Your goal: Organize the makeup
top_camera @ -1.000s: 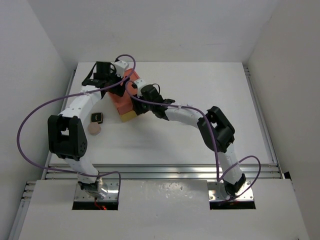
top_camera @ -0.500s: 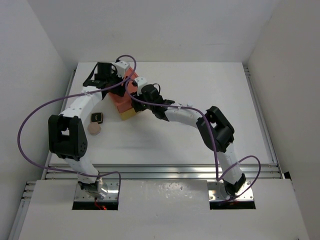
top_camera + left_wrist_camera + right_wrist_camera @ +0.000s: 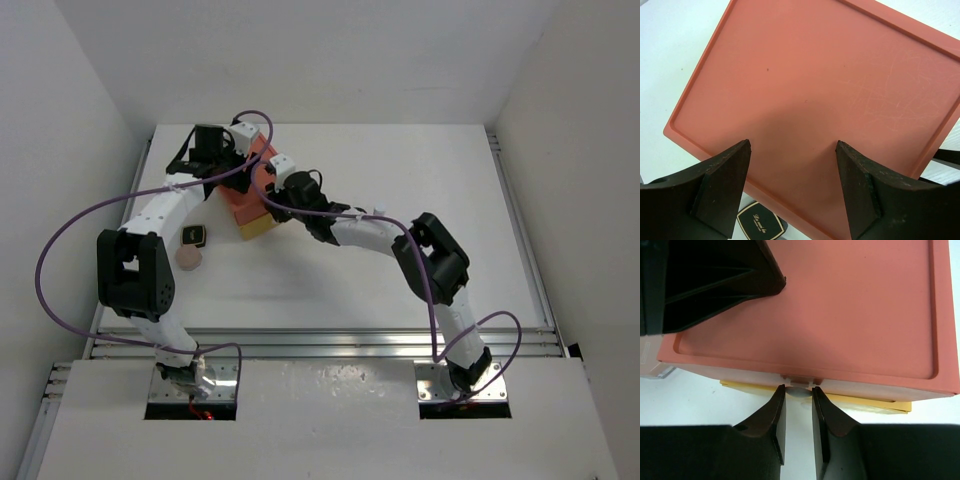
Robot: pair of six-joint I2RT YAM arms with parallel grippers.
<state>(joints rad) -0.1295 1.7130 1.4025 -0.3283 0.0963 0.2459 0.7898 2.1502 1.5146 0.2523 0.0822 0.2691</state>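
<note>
Nearest me, on the tabletop (image 3: 420,170) to the left of the drawer box (image 3: 830,75), lies the round peach puff (image 3: 188,258). It looks soft and very light, so I would pinch it gently by its edge. Just beyond it, closer to the box's left side, sits the dark square case (image 3: 194,236). I judge it stiff, smooth and light, and best taken across two opposite flat sides so that it doesn't skid. I can't see any other makeup.

At the box's front, my right tool (image 3: 798,397) is pinched down on the small grey knob (image 3: 799,391) of the coral drawer above the yellow one (image 3: 860,402), which shows only slightly below the coral top.

Farther back, my left tool (image 3: 791,150) hangs over the box's lid, spread wide and holding nothing. I can't tell whether it touches the lid.
</note>
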